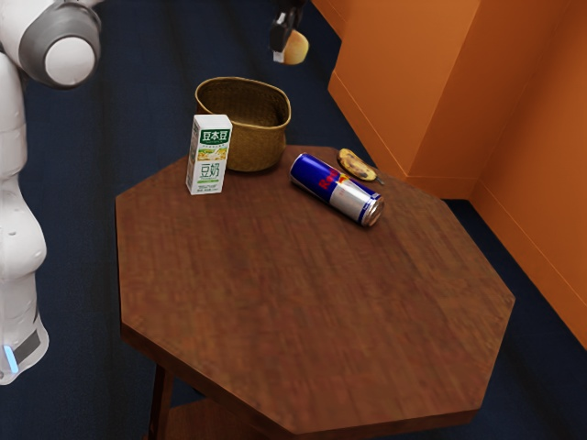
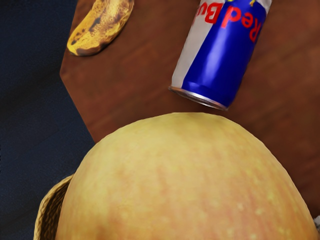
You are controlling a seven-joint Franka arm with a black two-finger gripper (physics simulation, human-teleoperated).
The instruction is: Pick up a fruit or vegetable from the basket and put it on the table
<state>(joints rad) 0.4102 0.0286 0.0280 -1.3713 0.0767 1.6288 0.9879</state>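
My gripper (image 1: 283, 44) is high at the top of the exterior view, above and a little to the right of the basket (image 1: 246, 149). It is shut on a round yellow-orange fruit (image 1: 295, 49), which hangs in the air over the basket's far side. In the wrist view the fruit (image 2: 190, 180) looms large just under the hand, with part of the basket's woven rim (image 2: 46, 210) beside it. The wooden table (image 1: 303, 302) carries the basket near its edge.
A Red Bull can (image 1: 337, 190) lies on its side on the table, with a spotted banana (image 1: 357, 165) behind it near the edge. A soy milk carton (image 1: 210, 154) stands upright against the basket's near side. An orange wall (image 1: 422, 82) rises beyond the table.
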